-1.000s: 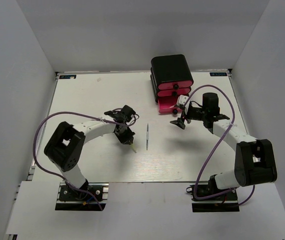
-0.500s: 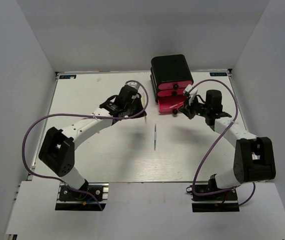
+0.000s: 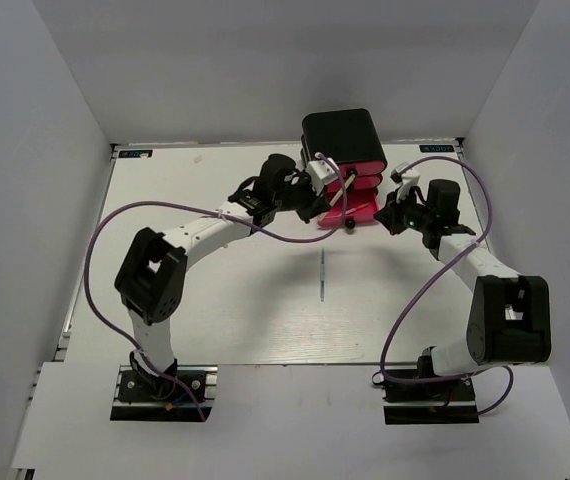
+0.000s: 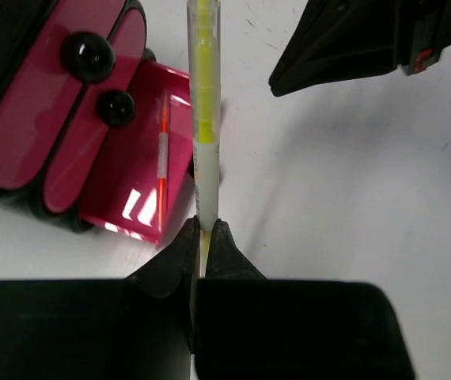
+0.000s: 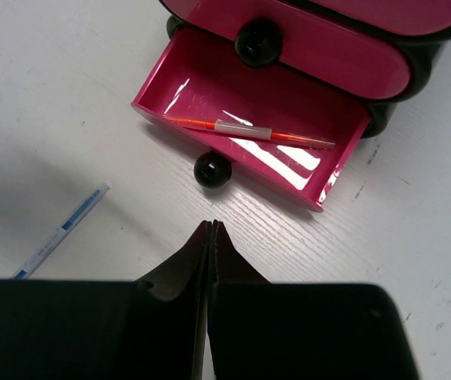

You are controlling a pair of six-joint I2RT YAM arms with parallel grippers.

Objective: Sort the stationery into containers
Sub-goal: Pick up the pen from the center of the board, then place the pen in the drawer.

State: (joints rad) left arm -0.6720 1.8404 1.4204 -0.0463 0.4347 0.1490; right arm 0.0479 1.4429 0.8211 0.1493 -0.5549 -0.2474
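fingers of left gripper: clamped on yellow pen. pen's long axis parallel to orange pen lying in open bottom drawer; seemingly over drawer's side rim, not centred. right gripper: pressed together, empty, just beside drawer.

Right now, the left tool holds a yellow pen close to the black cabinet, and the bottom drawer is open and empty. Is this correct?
Not quite. The open bottom drawer is not empty: an orange pen lies inside it, as the right wrist view shows. The rest is correct: the left tool holds a yellow pen close to the black cabinet.
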